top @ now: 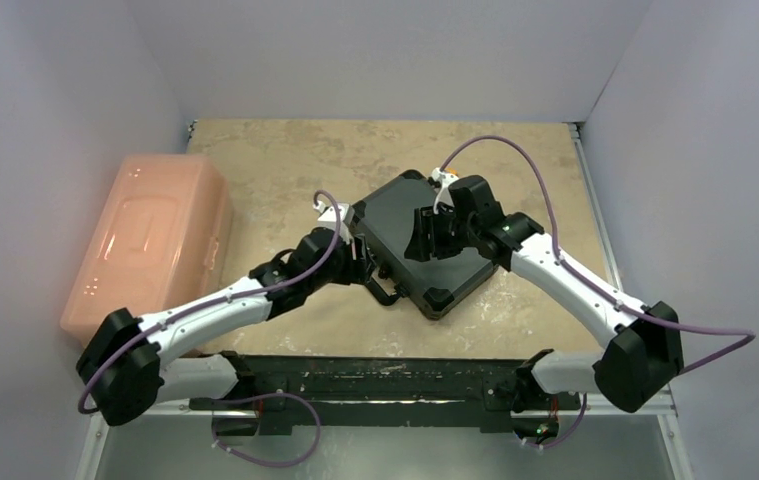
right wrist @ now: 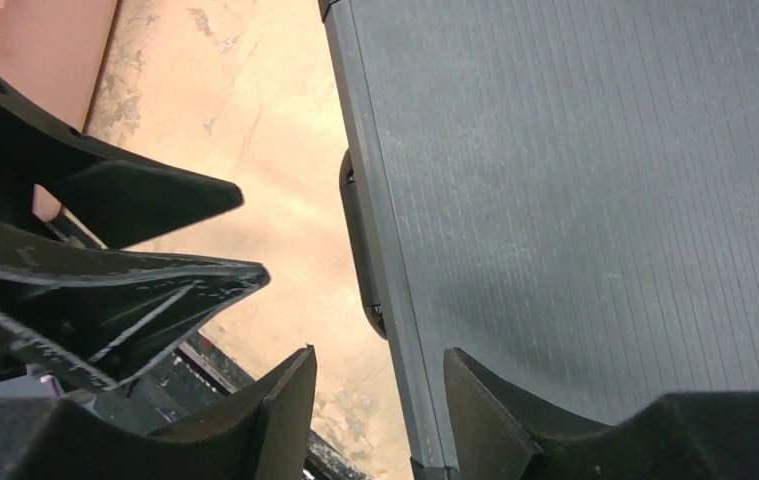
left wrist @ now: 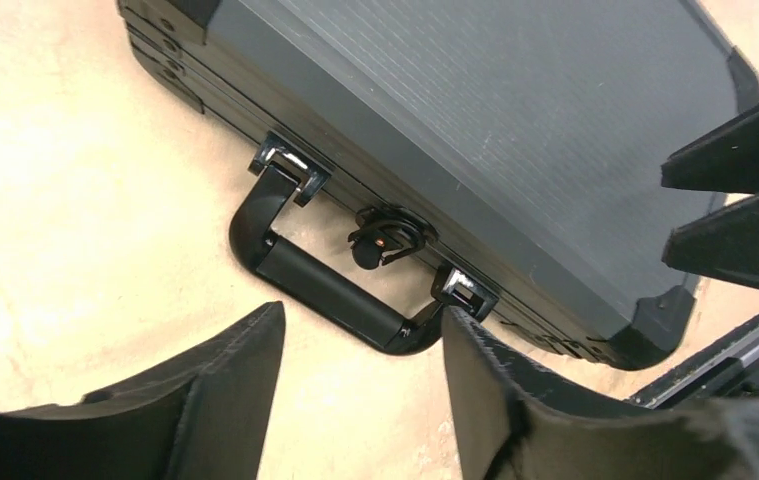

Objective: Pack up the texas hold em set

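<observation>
The black hard case [top: 395, 215] lies shut and flat on the table, turned at an angle. Its handle [left wrist: 323, 285] and a small latch [left wrist: 390, 238] face my left gripper [left wrist: 360, 318], which is open and empty just off the handle side; its right fingertip [left wrist: 455, 330] is close to the handle's end bracket. My right gripper [right wrist: 377, 352] is open and empty over the case's lid [right wrist: 595, 200], one finger above the lid, the other past its edge above the table. From above, the left gripper [top: 360, 262] and right gripper [top: 427, 235] flank that side. Chips, cards, dice and foam are hidden.
A large pink plastic bin [top: 150, 240] stands at the left of the table, close beside the left arm; it also shows in the right wrist view [right wrist: 45, 40]. The tan tabletop [top: 285, 160] shows around the case. A dark rail [top: 375, 375] runs along the near edge.
</observation>
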You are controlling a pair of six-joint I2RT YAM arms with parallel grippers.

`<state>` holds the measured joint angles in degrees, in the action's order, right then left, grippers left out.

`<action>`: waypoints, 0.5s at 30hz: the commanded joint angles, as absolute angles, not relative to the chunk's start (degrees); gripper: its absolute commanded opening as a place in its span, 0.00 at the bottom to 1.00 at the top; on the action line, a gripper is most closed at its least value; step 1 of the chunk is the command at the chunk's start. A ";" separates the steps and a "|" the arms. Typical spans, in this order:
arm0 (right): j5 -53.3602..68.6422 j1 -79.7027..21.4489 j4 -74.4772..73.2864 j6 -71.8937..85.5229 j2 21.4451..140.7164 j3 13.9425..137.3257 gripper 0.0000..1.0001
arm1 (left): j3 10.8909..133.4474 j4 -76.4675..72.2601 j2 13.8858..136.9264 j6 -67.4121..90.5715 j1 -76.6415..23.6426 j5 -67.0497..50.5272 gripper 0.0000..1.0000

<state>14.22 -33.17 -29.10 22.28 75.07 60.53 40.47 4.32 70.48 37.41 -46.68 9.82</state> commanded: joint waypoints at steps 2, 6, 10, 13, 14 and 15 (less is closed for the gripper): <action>12.57 -33.44 -28.13 21.09 71.62 62.04 0.56 | 39.72 9.02 61.93 35.01 -47.15 13.58 0.68; 11.66 -33.44 -27.56 21.05 69.19 61.97 0.68 | 40.05 13.36 55.29 33.45 -47.20 15.05 0.77; 11.13 -33.45 -27.07 20.87 66.74 62.19 0.77 | 41.48 18.47 48.20 31.44 -47.20 16.51 0.81; 9.97 -33.40 -26.82 20.68 64.69 62.42 0.83 | 43.91 23.16 43.21 29.81 -47.20 18.20 0.85; 9.68 -33.40 -26.54 20.62 64.02 62.41 0.84 | 44.92 24.93 41.43 29.27 -47.20 19.19 0.87; 9.34 -33.41 -26.19 20.57 63.26 62.34 0.86 | 46.02 26.74 40.31 28.67 -47.22 20.56 0.88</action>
<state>11.64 -33.17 -28.64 21.58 66.43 60.53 40.64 19.75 45.06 32.38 -46.96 15.86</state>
